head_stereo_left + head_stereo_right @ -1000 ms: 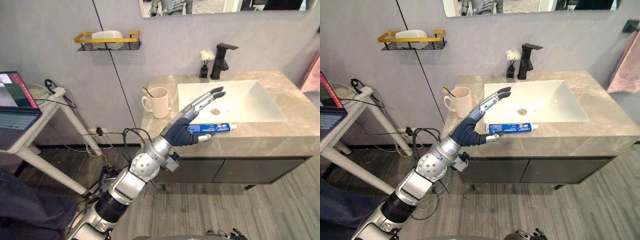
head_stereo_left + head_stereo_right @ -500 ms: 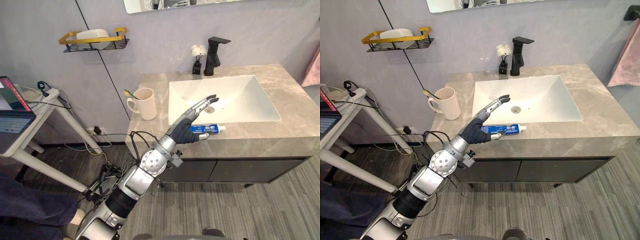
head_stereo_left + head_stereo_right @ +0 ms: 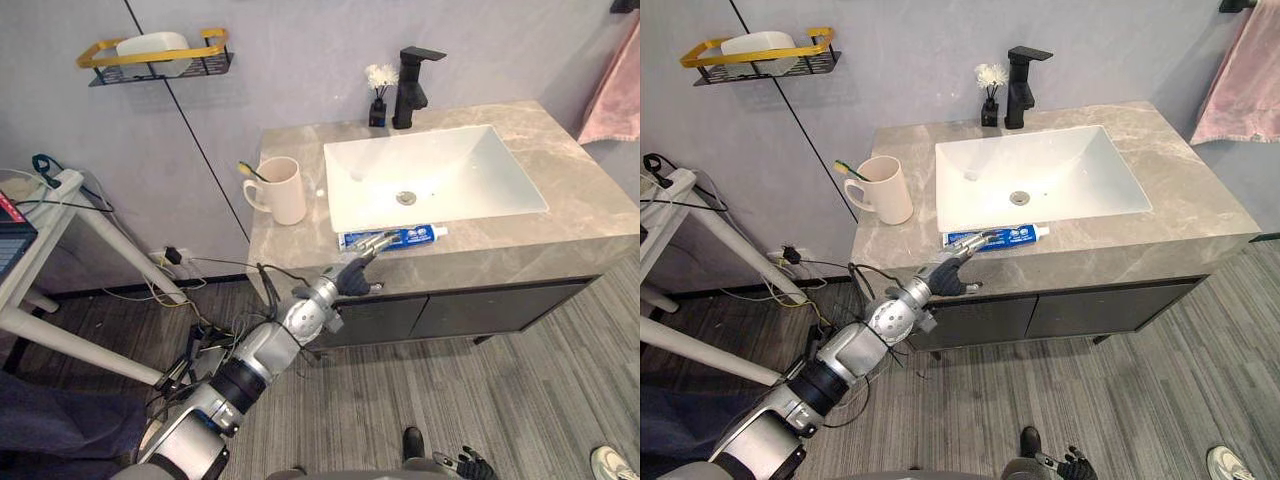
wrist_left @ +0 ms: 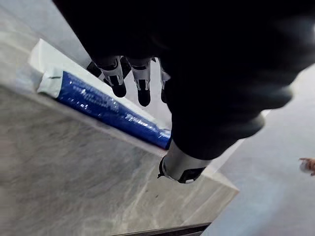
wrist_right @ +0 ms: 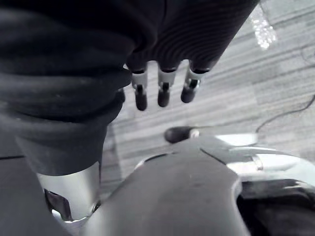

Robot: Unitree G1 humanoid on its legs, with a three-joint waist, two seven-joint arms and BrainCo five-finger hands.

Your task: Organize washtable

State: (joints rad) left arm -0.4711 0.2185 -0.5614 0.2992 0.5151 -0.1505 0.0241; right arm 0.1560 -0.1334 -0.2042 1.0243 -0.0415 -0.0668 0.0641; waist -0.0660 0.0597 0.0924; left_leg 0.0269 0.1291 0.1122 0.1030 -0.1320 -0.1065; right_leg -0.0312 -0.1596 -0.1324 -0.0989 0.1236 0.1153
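A blue and white toothpaste tube (image 3: 392, 238) lies on the grey marble counter (image 3: 520, 250), along the front rim of the white sink (image 3: 430, 175). My left hand (image 3: 357, 270) hovers at the counter's front edge with straight fingers (image 4: 118, 81) stretched over the tube's (image 4: 103, 109) left end, open, and the thumb (image 4: 181, 168) stays apart on its near side. A cream mug (image 3: 283, 190) with a toothbrush in it stands left of the sink. My right hand (image 5: 160, 91) hangs low over the floor, fingers relaxed.
A black faucet (image 3: 408, 72) and a small vase of white flowers (image 3: 378, 92) stand behind the sink. A yellow wall shelf (image 3: 150, 55) holds a white soap. A pink towel (image 3: 612, 85) hangs at right, a side table (image 3: 45, 205) stands at left, and a person's white shoe (image 3: 612, 462) is on the floor.
The camera has moved closer and tilted down. My left hand has dropped from above the sink to the counter's front edge, fingers now low over the tube's left end.
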